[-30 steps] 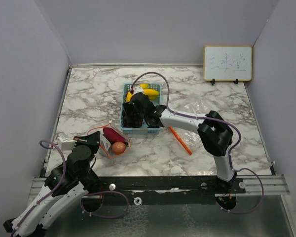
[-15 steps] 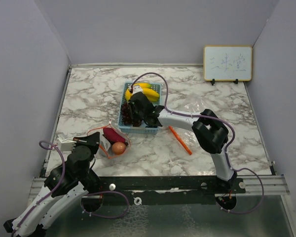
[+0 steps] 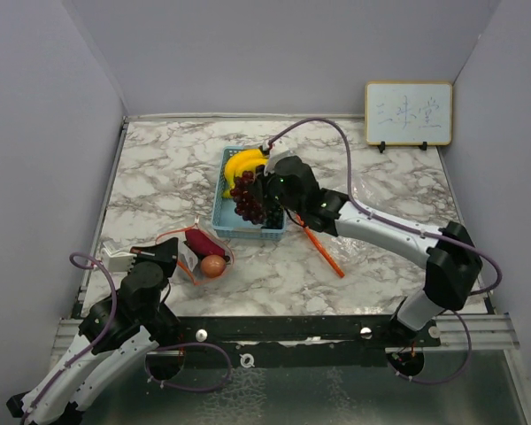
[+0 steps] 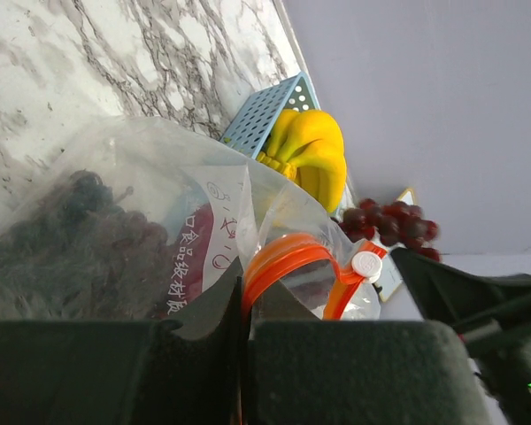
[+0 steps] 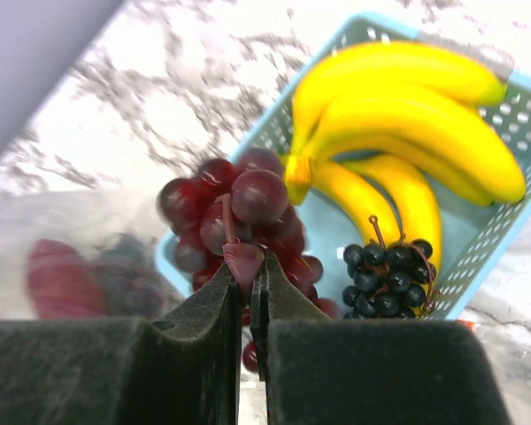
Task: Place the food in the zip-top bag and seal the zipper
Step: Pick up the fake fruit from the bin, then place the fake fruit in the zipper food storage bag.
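My right gripper [image 5: 250, 266] is shut on the stem of a dark red-purple grape cluster [image 5: 239, 208], which hangs just above the blue mesh basket [image 5: 513, 221]. In the top view the grape cluster [image 3: 248, 199] hangs over the basket's [image 3: 223, 205] middle. A bunch of yellow bananas [image 5: 407, 115] and a small black grape cluster [image 5: 391, 276] lie in the basket. My left gripper [image 4: 242, 305] is shut on the orange zipper rim [image 4: 283, 261] of the clear zip-top bag [image 4: 115, 212]. The bag [image 3: 179, 237] holds a magenta vegetable [image 3: 203, 241] and a round orange-brown item [image 3: 213, 265].
An orange stick [image 3: 324, 252] lies on the marble table right of the basket. A small whiteboard [image 3: 408, 113] leans on the back wall at the right. Grey walls close in the left, back and right sides.
My right gripper has shut on the grape stem and lifted the cluster up out of the basket, its arm stretching out. The left arm and bag have not moved.
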`<state>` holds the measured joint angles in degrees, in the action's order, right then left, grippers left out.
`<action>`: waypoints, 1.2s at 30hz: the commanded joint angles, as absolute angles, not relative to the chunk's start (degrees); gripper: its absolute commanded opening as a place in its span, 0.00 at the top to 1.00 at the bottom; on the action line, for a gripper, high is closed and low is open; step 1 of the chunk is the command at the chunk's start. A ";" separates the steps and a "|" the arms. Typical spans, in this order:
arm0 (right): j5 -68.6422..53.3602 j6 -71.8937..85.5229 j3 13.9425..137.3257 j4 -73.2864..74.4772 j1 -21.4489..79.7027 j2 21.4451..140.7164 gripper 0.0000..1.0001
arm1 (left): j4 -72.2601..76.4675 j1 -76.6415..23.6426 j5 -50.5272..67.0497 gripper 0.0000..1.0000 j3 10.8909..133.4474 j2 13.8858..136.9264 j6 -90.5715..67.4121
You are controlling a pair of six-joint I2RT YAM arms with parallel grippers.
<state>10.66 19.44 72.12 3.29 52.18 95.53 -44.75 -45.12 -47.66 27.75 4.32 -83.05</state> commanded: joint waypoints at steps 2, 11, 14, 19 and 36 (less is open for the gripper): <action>2.56 17.02 70.90 1.41 52.29 88.22 0.97 | -45.55 -45.18 -49.83 1.00 28.76 4.09 -83.38; -13.80 14.10 71.25 -2.12 56.75 79.71 0.97 | -43.47 -45.21 -49.41 1.00 28.06 5.89 -83.11; -15.87 14.47 71.54 -3.68 57.83 77.98 0.97 | -43.08 -45.21 -49.39 1.00 27.95 6.40 -83.00; -19.33 14.35 73.08 -4.13 59.11 77.41 0.97 | -42.10 -45.19 -49.31 1.00 27.31 6.74 -82.81; -26.76 18.24 74.04 -11.33 60.86 89.05 0.97 | -39.55 -45.18 -48.42 1.00 26.78 7.37 -82.09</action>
